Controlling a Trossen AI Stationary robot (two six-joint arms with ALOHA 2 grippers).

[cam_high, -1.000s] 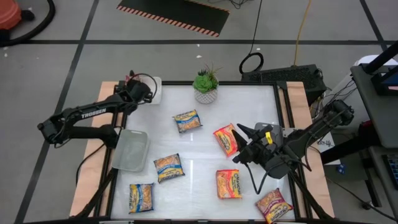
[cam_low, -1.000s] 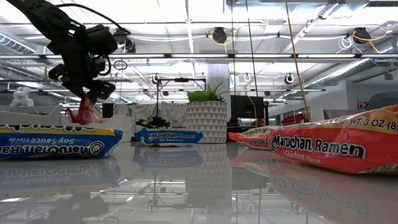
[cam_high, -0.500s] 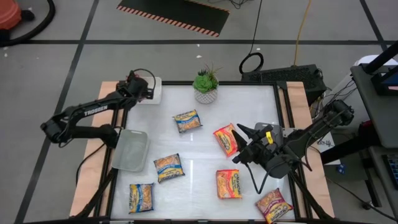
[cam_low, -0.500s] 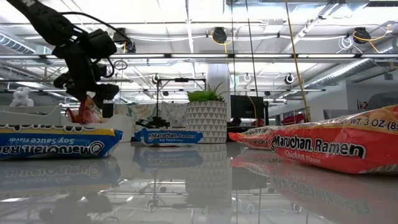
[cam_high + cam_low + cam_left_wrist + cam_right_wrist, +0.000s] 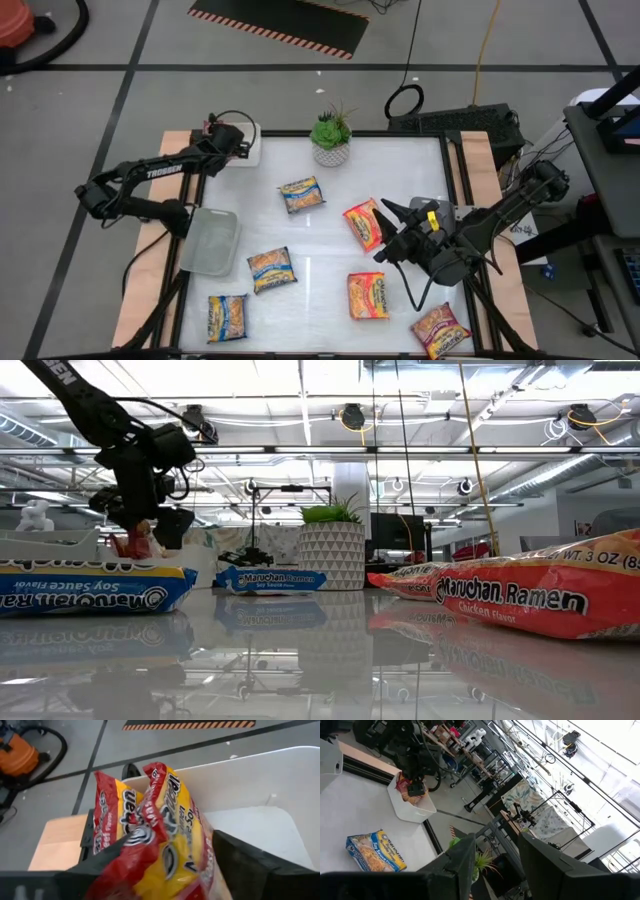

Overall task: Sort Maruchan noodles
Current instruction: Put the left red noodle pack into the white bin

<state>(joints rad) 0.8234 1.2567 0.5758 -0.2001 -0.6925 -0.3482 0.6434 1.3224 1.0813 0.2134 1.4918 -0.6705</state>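
Note:
My left gripper (image 5: 170,838) is open over the white tray (image 5: 247,152) at the table's far left corner, with a red-and-yellow Maruchan packet (image 5: 167,820) standing between its fingers. A second red packet (image 5: 111,812) stands in the tray beside it. In the low view the packet (image 5: 135,544) shows below the gripper (image 5: 150,528). On the table lie several more packets, among them a blue one (image 5: 301,194) and two orange ones (image 5: 365,224) (image 5: 368,295). My right gripper (image 5: 386,232) waits open in the air at the right, with nothing in it. My left gripper has its fingers on either side of the red-and-yellow packet's upper part (image 5: 150,827), slanting down from the table's near side. The packet stands on edge inside the white tray. Whether the fingers touch it, I cannot tell.
A clear grey tray (image 5: 209,242) sits at the left edge. A potted plant (image 5: 331,137) stands at the far middle. More packets lie at the near left (image 5: 228,317), near middle (image 5: 271,269) and near right (image 5: 439,330). Bare tabletop lies between them.
My left gripper has gone toward the table's far edge and down over the white tray. The red-and-yellow packet, which hung below it, now stands lower, in the tray. In the low view the fingers stand wider apart around it than before.

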